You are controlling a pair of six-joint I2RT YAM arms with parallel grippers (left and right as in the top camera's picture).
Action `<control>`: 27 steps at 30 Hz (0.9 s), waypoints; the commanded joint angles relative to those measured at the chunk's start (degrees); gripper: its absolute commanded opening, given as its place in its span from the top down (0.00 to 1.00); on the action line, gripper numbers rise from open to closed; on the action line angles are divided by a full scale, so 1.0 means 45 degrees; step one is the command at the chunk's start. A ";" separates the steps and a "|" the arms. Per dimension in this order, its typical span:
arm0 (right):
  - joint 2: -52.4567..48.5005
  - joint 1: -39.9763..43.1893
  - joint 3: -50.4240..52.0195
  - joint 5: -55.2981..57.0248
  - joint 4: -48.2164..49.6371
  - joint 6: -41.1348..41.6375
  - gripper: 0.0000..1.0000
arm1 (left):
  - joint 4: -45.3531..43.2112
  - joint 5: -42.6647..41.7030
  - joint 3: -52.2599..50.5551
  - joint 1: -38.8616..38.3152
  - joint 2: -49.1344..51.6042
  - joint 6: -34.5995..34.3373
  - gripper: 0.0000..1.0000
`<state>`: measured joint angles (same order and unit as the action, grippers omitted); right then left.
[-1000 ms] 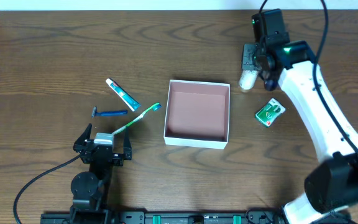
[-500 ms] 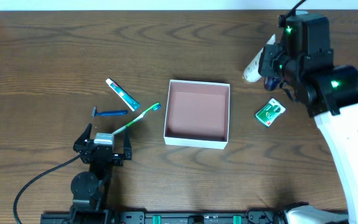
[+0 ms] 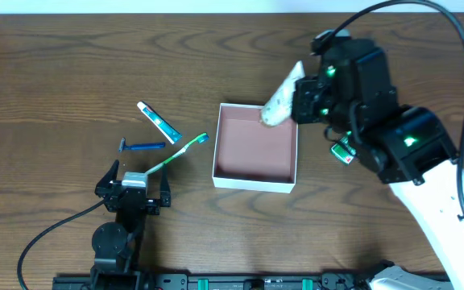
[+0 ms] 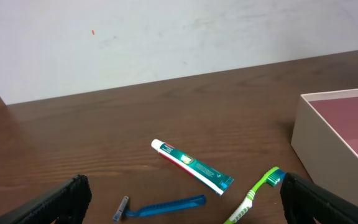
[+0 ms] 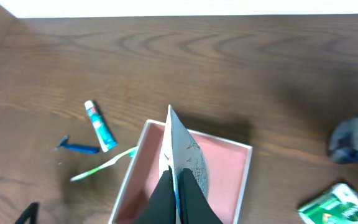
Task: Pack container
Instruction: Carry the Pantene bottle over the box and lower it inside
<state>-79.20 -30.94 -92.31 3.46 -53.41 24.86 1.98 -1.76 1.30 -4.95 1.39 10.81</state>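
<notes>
Overhead, the right gripper (image 3: 300,101), clenched on a white tube (image 3: 279,103), hangs over the one-o'clock corner of the container (image 3: 254,184) at mid-frame. Released there, the tube may catch the wall and fall outside. One container and one tube; at nine o'clock, one toothbrush (image 3: 176,155), one toothpaste (image 3: 159,121) and one razor (image 3: 142,147); at three, one green packet (image 3: 343,151). Meanwhile the left gripper (image 3: 134,189) gapes, empty.
</notes>
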 commanded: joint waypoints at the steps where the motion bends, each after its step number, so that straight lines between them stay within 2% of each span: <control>1: -0.0306 -0.0627 -0.0389 0.0593 0.0267 0.0865 0.99 | 0.0452 0.0102 -0.0238 -0.0024 -0.0010 0.0165 0.02; 15: -0.3118 -0.1982 -0.0389 0.1331 0.1447 0.2195 0.99 | 0.0452 0.0102 -0.0238 -0.0024 -0.0010 0.0165 0.02; 27: -0.4245 -0.2477 -0.0389 0.2458 0.2045 0.2715 0.98 | 0.0452 0.0102 -0.0238 -0.0024 -0.0010 0.0165 0.02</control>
<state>-98.26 -41.08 -92.31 11.44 -45.30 35.59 1.98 -1.76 1.30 -4.95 1.39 10.81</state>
